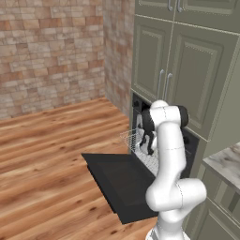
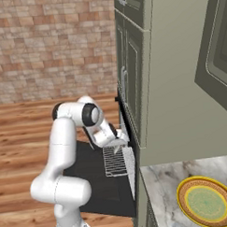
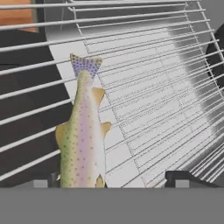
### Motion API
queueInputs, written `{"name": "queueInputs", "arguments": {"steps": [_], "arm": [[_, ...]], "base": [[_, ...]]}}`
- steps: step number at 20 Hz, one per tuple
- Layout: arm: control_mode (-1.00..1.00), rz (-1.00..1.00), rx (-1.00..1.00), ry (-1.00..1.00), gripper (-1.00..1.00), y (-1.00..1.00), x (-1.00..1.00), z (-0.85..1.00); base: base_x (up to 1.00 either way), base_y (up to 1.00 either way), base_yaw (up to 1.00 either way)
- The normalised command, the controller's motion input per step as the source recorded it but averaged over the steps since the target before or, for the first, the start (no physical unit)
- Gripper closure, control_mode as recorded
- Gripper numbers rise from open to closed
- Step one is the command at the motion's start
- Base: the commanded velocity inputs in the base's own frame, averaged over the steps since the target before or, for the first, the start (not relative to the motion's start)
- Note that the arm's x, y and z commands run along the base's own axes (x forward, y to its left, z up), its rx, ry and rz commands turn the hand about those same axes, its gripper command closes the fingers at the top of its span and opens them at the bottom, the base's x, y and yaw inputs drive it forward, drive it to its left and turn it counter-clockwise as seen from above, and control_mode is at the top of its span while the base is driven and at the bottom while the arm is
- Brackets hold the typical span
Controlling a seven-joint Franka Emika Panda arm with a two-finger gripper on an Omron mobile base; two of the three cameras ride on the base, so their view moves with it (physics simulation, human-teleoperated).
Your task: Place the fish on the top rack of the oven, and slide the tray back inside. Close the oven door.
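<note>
My arm [image 1: 171,154] is glossy white all over — smooth, rounded tubular links swelling into bulbous housings at each joint, with no cables, screws or markings that I can make out. Dark, near-black caps and collars sit at the joints, clearest on the round end cap at the upper bend. Through the hand camera I see my two finger tips [image 3: 186,178] as small dark blocks, each with a pale grey patch — nothing finer is visible.
</note>
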Motion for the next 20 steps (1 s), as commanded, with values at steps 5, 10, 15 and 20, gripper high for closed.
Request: {"name": "queueInputs", "arguments": {"steps": [5,10,15,20], "arm": [[-1.0,0.0,-0.06,-0.13,-1.0,0.2,-0.43,0.4],[-1.0,0.0,-0.09,-0.15,-1.0,0.36,-0.52,0.54],[-1.0,0.0,-0.08,-0.13,-1.0,0.4,-0.66,0.62],[-1.0,0.0,0.0,-0.1,-1.0,0.38,-0.77,0.66]], "base": [[0.0,0.0,0.0],[0.0,0.0,0.0],[0.0,0.0,0.0],[0.0,0.0,0.0]]}}
